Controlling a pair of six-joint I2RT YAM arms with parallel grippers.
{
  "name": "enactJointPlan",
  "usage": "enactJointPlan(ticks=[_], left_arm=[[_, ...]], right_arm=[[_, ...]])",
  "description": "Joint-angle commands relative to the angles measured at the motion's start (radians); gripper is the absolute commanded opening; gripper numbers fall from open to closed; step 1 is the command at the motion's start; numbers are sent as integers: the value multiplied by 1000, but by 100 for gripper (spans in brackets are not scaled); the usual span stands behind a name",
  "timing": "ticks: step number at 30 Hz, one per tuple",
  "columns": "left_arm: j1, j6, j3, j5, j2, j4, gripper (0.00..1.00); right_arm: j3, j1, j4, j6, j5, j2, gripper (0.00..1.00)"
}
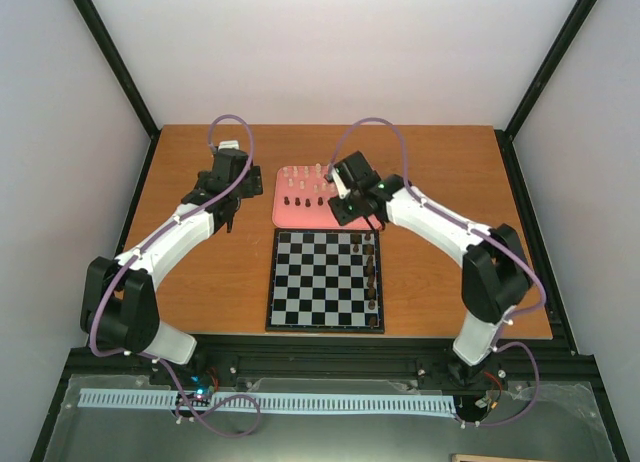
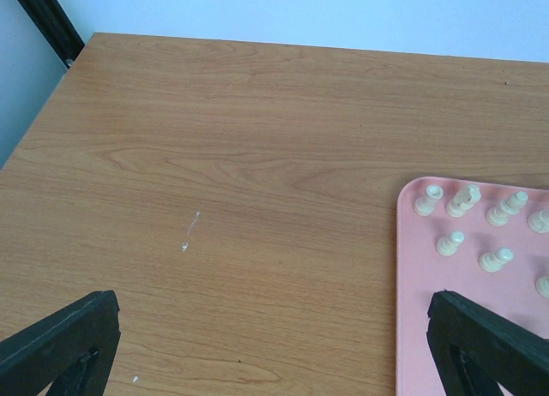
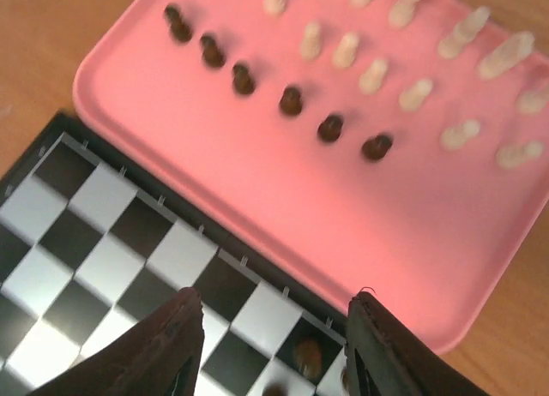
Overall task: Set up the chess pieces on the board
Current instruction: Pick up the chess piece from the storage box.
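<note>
The chessboard lies flat on the wooden tabletop, close to the arms. The pink tray sits just behind it, their edges nearly touching. A file of dark pieces stands along the board's right-hand edge, and more dark pieces stand at the far end of the next file.

On the tray a row of six dark pieces runs in a slant. The cream pieces are grouped behind them, towards the far side. They are too blurred to name one by one.

The right gripper hangs over the right part of the tray, by its near rim. Its fingers are parted and grip nothing. One small dark piece stands on a dark square beyond the gap, touching neither finger.

The left gripper hovers over bare wood just left of the tray. Its fingers are spread wide and empty.
</note>
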Motion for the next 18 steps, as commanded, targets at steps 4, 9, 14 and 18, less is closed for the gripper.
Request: enactJointPlan(ticks=[4,9,14,18], left_arm=[[2,-2,2,-1,-42,26,100],[2,0,8,-7,-28,27,100],[2,4,18,-16,-5,23,100],[2,6,22,-23,1,22,100]], right_arm=[[236,-61,-58,22,63,237,46],[350,-85,-65,30,86,364,45],[428,-106,-70,26,57,462,44],[456,-118,-62,29,74,503,40]])
